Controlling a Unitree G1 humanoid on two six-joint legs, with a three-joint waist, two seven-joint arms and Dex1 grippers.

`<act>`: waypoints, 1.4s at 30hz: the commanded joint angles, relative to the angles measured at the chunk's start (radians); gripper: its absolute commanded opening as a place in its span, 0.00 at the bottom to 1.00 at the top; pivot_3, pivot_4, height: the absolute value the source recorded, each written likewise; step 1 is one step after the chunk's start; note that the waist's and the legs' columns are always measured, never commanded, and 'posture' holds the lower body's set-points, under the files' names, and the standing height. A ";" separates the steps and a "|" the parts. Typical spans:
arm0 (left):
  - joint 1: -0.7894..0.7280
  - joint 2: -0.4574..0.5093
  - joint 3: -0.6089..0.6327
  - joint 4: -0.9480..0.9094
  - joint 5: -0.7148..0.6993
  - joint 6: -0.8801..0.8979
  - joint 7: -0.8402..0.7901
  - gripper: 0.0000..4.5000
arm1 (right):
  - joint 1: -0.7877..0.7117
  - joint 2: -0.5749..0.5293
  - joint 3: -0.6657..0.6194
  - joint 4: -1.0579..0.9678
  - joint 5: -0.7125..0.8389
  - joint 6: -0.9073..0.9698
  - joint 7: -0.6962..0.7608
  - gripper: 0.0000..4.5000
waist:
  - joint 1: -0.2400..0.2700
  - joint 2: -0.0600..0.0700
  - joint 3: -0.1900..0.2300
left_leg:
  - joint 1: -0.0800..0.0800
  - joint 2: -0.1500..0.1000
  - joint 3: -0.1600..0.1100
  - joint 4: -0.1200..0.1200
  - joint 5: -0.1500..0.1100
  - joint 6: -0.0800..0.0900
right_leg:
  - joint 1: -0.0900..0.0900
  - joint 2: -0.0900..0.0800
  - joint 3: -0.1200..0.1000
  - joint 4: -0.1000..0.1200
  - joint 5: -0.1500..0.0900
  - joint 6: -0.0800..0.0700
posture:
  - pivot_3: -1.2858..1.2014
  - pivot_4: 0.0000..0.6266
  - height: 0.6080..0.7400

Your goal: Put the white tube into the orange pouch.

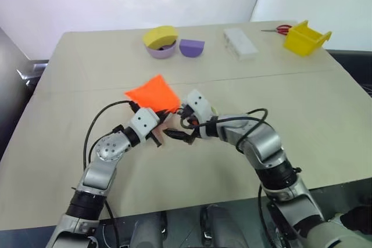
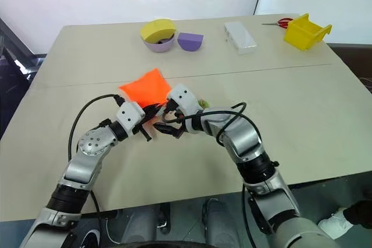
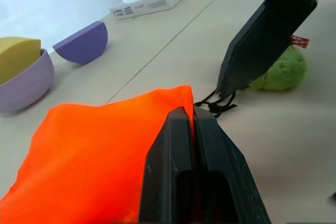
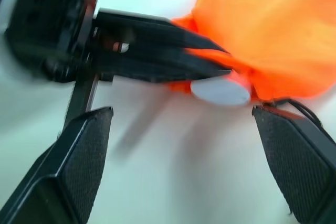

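Observation:
The orange pouch (image 1: 152, 93) is lifted off the middle of the table by one edge, with my left gripper (image 3: 189, 115) shut on that edge. A rounded white end of the white tube (image 4: 220, 91) pokes out of the pouch's mouth, just under the left gripper's fingers; the rest of the tube is hidden inside. My right gripper (image 4: 181, 115) stands wide open a little back from that mouth, with nothing between its fingers. The pouch's black cord runs to a small green ball (image 3: 281, 72) lying on the table beside the right gripper's finger.
At the table's far side stand a purple bowl (image 1: 160, 50) with a yellow piece in it, a purple half-round (image 1: 192, 47), a white box (image 1: 239, 43), a yellow bin (image 1: 305, 38) and red scissors (image 1: 280, 28).

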State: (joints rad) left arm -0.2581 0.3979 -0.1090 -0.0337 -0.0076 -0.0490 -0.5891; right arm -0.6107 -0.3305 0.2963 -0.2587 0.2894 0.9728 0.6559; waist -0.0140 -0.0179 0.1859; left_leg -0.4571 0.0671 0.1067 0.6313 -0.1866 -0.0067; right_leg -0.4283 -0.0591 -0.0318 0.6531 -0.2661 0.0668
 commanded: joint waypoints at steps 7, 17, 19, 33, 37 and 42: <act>0.041 0.051 0.008 -0.011 -0.006 -0.030 -0.032 0.00 | 0.081 -0.189 -0.094 -0.123 0.049 -0.106 0.107 0.98 | -0.003 0.000 0.000 | 0.000 0.000 0.000 0.000 0.000 0.000 | 0.000 -0.001 0.000 0.000 -0.001 -0.001 | 0.52 0.24 1.00; 0.039 0.057 -0.008 0.012 -0.001 -0.059 -0.045 0.00 | 0.050 -0.192 -0.115 0.072 -0.085 -0.257 -0.005 0.98 | 0.001 0.000 0.000 | 0.000 0.000 0.000 0.000 0.000 0.000 | 0.000 -0.002 0.000 -0.001 -0.002 -0.003 | 0.52 0.24 1.00; 0.030 0.055 -0.008 0.019 0.000 -0.061 -0.045 0.00 | 0.049 -0.186 -0.113 0.093 -0.094 -0.248 -0.013 0.98 | 0.001 0.000 0.000 | 0.000 0.000 0.000 0.000 0.000 0.000 | 0.000 -0.002 0.000 -0.001 -0.001 -0.002 | 0.52 0.24 1.00; 0.035 0.038 -0.007 0.008 0.003 -0.061 -0.031 0.00 | -0.013 -0.029 -0.293 0.267 0.012 -0.003 -0.136 0.98 | 0.000 0.000 0.000 | 0.000 0.000 0.000 0.000 0.000 0.000 | 0.000 0.001 0.000 0.000 0.000 0.000 | 0.52 0.24 1.00; 0.038 0.033 -0.009 0.003 0.004 -0.059 -0.029 0.00 | 0.007 -0.049 -0.183 0.268 -0.048 -0.051 -0.119 0.98 | 0.000 0.000 0.000 | 0.000 0.000 0.000 0.000 0.000 0.000 | 0.000 0.001 0.000 0.000 0.000 0.001 | 0.52 0.24 1.00; 0.041 0.031 -0.008 0.004 0.004 -0.058 -0.026 0.00 | 0.024 -0.052 -0.137 0.272 -0.088 -0.097 -0.130 0.68 | -0.001 0.000 0.000 | 0.000 0.000 0.000 0.001 0.000 0.000 | 0.000 0.001 0.000 0.000 0.001 0.001 | 0.52 0.24 1.00</act>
State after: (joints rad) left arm -0.2201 0.4297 -0.1150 -0.0002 -0.0071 -0.0954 -0.6233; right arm -0.5977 -0.3754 0.1452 0.0241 0.2180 0.8890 0.5288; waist -0.0155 -0.0177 0.1857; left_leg -0.4572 0.0670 0.1070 0.6325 -0.1863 -0.0062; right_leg -0.4280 -0.0579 -0.0316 0.6538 -0.2655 0.0675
